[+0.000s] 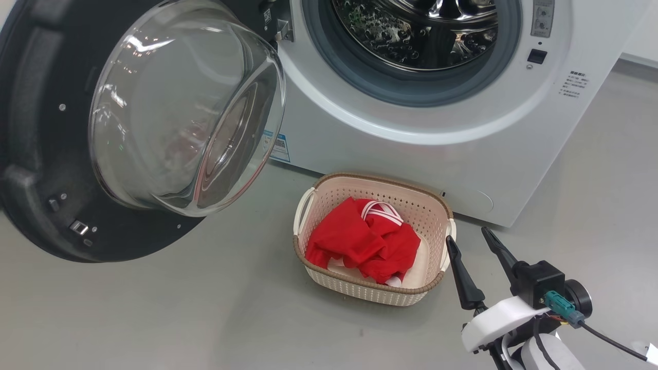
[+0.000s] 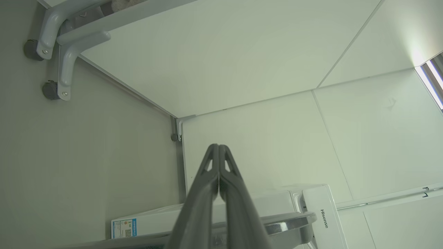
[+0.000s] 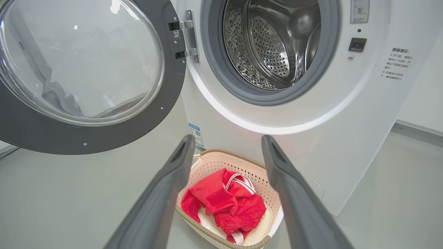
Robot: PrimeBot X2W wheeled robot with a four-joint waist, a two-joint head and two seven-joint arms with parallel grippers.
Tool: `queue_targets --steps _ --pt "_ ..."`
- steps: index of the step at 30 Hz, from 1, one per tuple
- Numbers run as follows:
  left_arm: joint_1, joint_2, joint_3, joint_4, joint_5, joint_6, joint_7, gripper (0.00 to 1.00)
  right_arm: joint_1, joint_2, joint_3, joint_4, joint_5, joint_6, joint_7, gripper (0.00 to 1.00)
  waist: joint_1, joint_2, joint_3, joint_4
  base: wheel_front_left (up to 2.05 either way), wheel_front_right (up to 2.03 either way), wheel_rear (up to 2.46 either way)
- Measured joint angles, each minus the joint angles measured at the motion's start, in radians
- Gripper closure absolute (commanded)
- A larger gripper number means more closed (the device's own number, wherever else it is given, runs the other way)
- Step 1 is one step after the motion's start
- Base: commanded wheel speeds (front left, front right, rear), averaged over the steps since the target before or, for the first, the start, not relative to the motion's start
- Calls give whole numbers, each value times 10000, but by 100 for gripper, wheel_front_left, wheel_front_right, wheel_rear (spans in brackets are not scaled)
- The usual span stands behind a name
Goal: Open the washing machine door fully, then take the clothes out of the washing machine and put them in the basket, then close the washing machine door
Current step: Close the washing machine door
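- Your right gripper point(image 1: 468, 236), at 5 o'clock, has its long dark fingers spread wide and empty, just beside the basket point(image 1: 381, 179).
- Your left gripper point(image 2: 218, 148) is pinched closed on nothing.
- The perforated cream basket holds crumpled red clothes point(image 1: 360, 239).
- At 10 o'clock, the glossy black washing machine door point(image 1: 31, 154) stands open.
- At 12 o'clock is the white washing machine point(image 1: 390, 154) with its dimpled steel drum point(image 1: 411, 36).

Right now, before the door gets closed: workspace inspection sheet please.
Surface: smooth grey floor.
Job's things: washing machine door wide open; washing machine drum shows bare steel where visible; clothes lie in the basket.
Clutter: nothing seen.
Hands: right hand open, beside the basket, holding nothing; left hand shut, holding nothing.
Cables: black cable runs from a green connector at the right wrist.
Surroundings: white wall beside the machine.
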Motion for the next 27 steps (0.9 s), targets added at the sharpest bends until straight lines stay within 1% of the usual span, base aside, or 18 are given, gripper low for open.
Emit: queue_targets --steps 4,11,15,21,27 --pt "-213 35 -389 401 -8 61 502 100 -20 -48 -2 -44 -13 2 0 0 0 0 120 -143 0 0 0" --pt "-554 276 -809 1047 -8 71 1066 100 -37 -155 -25 -67 -27 2 2 0 0 0 308 -343 0 0 0" --pt "-705 280 -1127 1325 -6 65 1373 100 -39 -228 -52 -75 -27 2 2 0 0 0 362 -391 0 0 0" --pt "-847 286 -1413 1730 -6 -167 1766 100 -43 -242 -61 -81 -27 2 2 0 0 0 414 -432 0 0 0" --pt "-1081 286 -1486 1983 -46 -477 2228 100 -79 -259 -65 -96 -27 2 2 0 0 0 459 -452 0 0 0"
